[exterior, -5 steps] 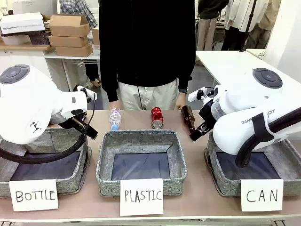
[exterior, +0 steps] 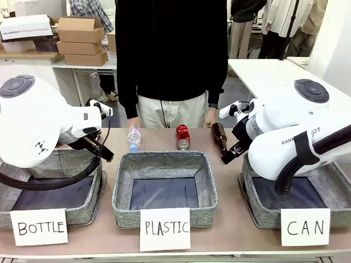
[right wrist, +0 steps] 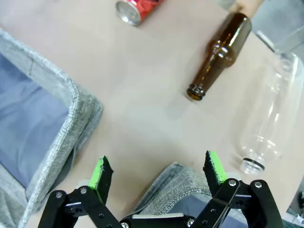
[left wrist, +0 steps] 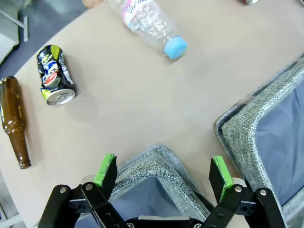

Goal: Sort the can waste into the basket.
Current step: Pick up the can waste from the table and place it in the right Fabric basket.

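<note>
Found the red can [exterior: 182,136] lying on its side at mid-frame in the front view, just beyond the far rim of the PLASTIC basket [exterior: 164,159] and well apart from the CAN basket [exterior: 248,189] at lower right. Met it again at the top edge of the right wrist view, open end toward the camera, near a brown bottle [right wrist: 221,52]. Picked out the black can [left wrist: 55,76] at upper left of the left wrist view, also on its side on bare table. Saw the left gripper [left wrist: 164,166] with green pads spread wide over a basket corner, clasping nothing; likewise the right gripper [right wrist: 159,168], spread and empty above a grey rim. Judged both cans yet to be sorted, with the work at the approach stage. Reckoned the next move to call for a reach across to one can, pads set astride its body, a firm close, then a carry to the CAN basket. Took the signs and the overall layout from the front view; took the pad gaps and the black can's place from the wrist views.
</note>
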You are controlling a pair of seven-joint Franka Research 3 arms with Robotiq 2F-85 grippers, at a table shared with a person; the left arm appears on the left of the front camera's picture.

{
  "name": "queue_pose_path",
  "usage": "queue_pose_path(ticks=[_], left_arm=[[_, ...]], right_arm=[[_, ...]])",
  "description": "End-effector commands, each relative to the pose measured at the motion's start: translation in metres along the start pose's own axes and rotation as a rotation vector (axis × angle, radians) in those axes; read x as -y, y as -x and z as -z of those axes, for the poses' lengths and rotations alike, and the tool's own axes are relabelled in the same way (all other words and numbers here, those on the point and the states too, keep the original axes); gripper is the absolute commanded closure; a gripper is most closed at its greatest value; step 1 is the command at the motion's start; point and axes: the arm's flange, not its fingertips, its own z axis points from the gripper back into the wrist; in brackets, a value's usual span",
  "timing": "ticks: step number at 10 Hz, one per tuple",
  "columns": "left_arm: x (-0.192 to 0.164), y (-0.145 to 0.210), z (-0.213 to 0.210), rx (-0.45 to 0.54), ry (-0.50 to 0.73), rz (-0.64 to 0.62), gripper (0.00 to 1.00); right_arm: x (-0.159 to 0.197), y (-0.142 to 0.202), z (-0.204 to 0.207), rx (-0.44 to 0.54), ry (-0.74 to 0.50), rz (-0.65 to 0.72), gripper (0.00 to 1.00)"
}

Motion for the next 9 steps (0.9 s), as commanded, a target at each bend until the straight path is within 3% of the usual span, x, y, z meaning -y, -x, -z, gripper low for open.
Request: queue_pose_path(ticks=[1, 6, 7, 8, 9], left_arm=[[0.000, 0.000, 0.000, 0.000, 0.000, 0.001, 0.00], [0.000, 0.000, 0.000, 0.000, 0.000, 0.000, 0.00], [0.014, -0.018, -0.044, -0.040, -0.030, 0.117, 0.00], [0.029, -0.027, -0.092, 0.043, -0.054, 0.108, 0.00], [0.041, -0.023, -0.136, 0.108, -0.046, 0.090, 0.00]], right_arm=[[0.000, 0.000, 0.000, 0.000, 0.000, 0.000, 0.00], [0.000, 0.000, 0.000, 0.000, 0.000, 0.000, 0.00], [-0.005, -0.018, -0.044, 0.044, 0.015, 0.054, 0.00], [-0.010, -0.026, -0.090, 0.080, 0.077, 0.175, 0.00], [-0.012, -0.016, -0.136, 0.118, 0.052, 0.240, 0.00]])
